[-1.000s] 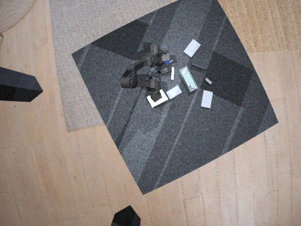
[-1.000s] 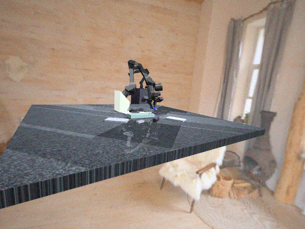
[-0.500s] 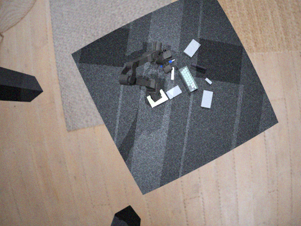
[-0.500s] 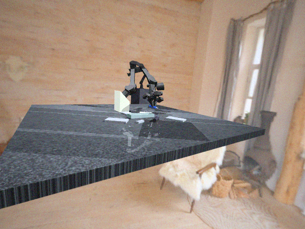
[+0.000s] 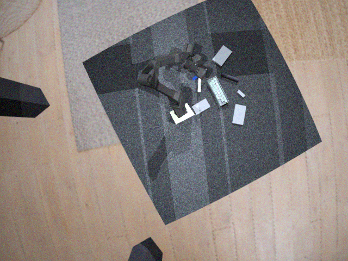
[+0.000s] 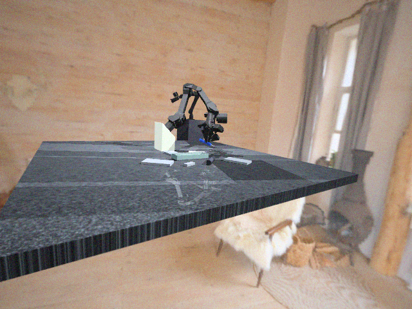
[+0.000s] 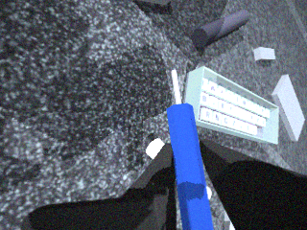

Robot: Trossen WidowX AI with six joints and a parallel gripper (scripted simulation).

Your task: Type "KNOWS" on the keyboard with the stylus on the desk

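The blue stylus (image 5: 194,78) (image 6: 206,142) (image 7: 184,131) is held in my gripper (image 5: 196,74) (image 6: 208,140) (image 7: 185,148), which is shut on it. In the wrist view its thin white tip points away from the fingers. In the exterior view the stylus is tilted and raised above the desk. The pale green keyboard (image 5: 217,91) (image 6: 189,156) (image 7: 235,108) with white keys lies on the desk, to the right of the stylus in the wrist view. The tip appears beside the keyboard's near end there, not over the keys. The key letters are too blurred to read surely.
A white bar (image 5: 199,85) (image 7: 154,149) lies between gripper and keyboard. A dark cylinder (image 5: 229,78) (image 6: 210,161) (image 7: 221,29) and a small white block (image 5: 241,93) (image 6: 189,163) (image 7: 265,54) lie beyond. Flat pale slabs (image 5: 239,114) (image 5: 222,55) (image 5: 201,106) and a cream angled block (image 5: 182,119) (image 6: 161,138) stand around.
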